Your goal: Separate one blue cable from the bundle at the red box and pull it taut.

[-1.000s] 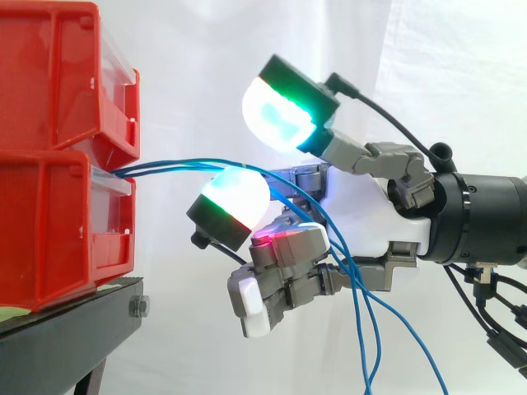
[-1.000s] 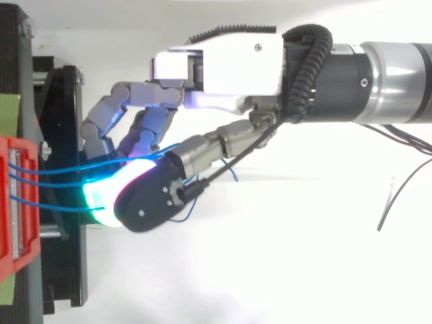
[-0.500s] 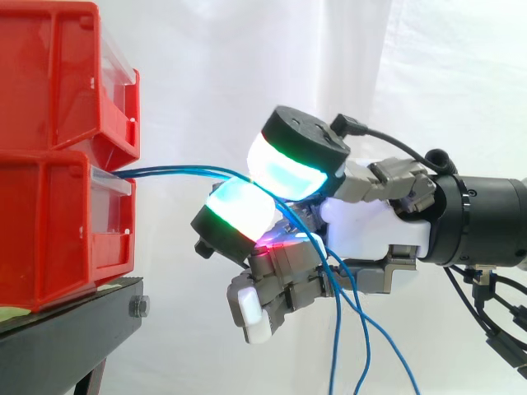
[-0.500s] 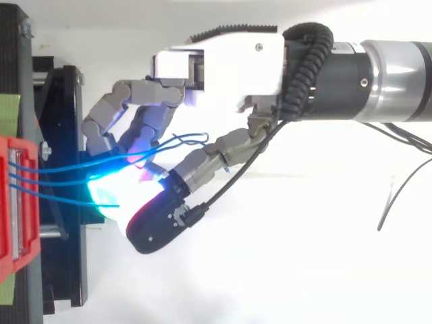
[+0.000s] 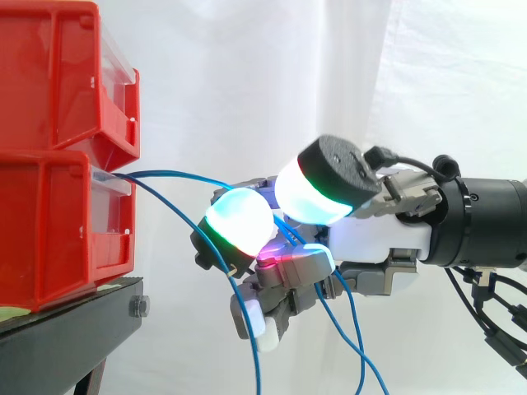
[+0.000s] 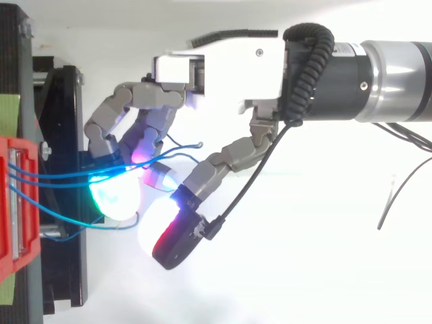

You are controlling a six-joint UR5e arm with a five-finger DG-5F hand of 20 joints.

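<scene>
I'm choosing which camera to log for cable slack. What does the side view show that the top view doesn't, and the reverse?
Side view: the red bins stacked one on another, blue cables leaving the lower one, sagging and hanging below the hand. Top view: the strands spread side by side at the bin, one bowing out slack, loose ends near the palm. Both: the hand curled round the cables leading from the bin.

hand (image 5: 380,240) curled tighter, one blue cable (image 5: 256,370) dropped slack
</scene>
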